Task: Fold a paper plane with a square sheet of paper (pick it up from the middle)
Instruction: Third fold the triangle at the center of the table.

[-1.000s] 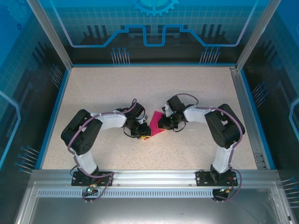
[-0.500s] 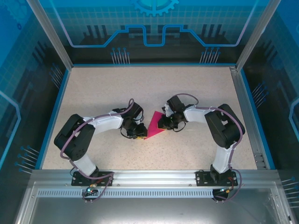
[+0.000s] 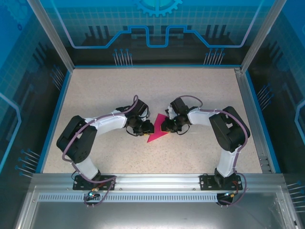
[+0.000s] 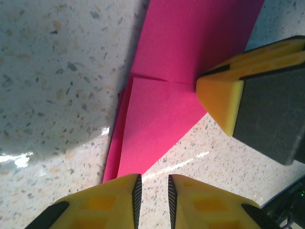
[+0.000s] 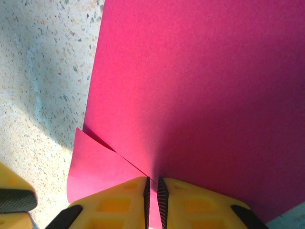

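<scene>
Centrally on speckled tabletop (image 3: pixel 200 90), blue panels (image 3: pixel 157 28) at frame top, right gripper (image 5: pixel 153 191) pinches pink sheet (image 5: pixel 200 86); left gripper (image 4: pixel 153 191) barely parted.

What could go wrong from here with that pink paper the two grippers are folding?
1. The right gripper pinches the pink sheet at one edge only; a pull could tear it or drag the folds apart.
2. The folded flap lies unpressed and could spring open.
3. The left gripper, nearly closed at the sheet's tip, might shove it across the smooth table instead of creasing.
</scene>
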{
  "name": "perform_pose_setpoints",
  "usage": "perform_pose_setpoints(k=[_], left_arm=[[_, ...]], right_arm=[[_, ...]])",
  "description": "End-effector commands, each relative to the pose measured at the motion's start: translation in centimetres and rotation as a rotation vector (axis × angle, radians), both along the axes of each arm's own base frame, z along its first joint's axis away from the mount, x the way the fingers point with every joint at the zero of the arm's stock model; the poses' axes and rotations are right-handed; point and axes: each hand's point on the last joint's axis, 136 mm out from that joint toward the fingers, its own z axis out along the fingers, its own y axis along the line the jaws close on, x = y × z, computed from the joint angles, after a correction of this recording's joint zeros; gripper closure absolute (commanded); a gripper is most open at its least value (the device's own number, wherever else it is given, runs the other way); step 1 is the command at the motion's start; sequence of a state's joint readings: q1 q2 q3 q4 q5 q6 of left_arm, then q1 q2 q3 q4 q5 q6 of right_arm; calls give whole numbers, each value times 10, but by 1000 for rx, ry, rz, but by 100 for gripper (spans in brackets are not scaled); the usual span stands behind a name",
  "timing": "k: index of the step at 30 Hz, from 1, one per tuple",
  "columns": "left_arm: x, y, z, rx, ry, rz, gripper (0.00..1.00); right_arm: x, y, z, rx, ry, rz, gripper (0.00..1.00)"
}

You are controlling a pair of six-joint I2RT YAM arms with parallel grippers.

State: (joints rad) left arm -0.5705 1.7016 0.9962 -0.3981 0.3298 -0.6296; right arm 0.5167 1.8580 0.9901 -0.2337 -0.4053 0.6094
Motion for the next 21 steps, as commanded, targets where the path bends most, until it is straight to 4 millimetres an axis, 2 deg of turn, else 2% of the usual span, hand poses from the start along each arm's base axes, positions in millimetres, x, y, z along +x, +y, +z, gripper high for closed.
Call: perform_pose_setpoints(k=[1,7,12,21], left_arm=[[6,-7,-8,-16,32,5,75],[0,-4,-34,26,91,8,77],[-7,4,-45,61,110,10,78],[-7,6,-42,61,100,15,79]], right_arm=[[-11,-24,-19,-124,52,-23,83],[-9,-24,-14,-121,46,-23,83],[-7,-25,-1,-121,16,-26,83],[-1,-47,27,-139,-54,-83,81]])
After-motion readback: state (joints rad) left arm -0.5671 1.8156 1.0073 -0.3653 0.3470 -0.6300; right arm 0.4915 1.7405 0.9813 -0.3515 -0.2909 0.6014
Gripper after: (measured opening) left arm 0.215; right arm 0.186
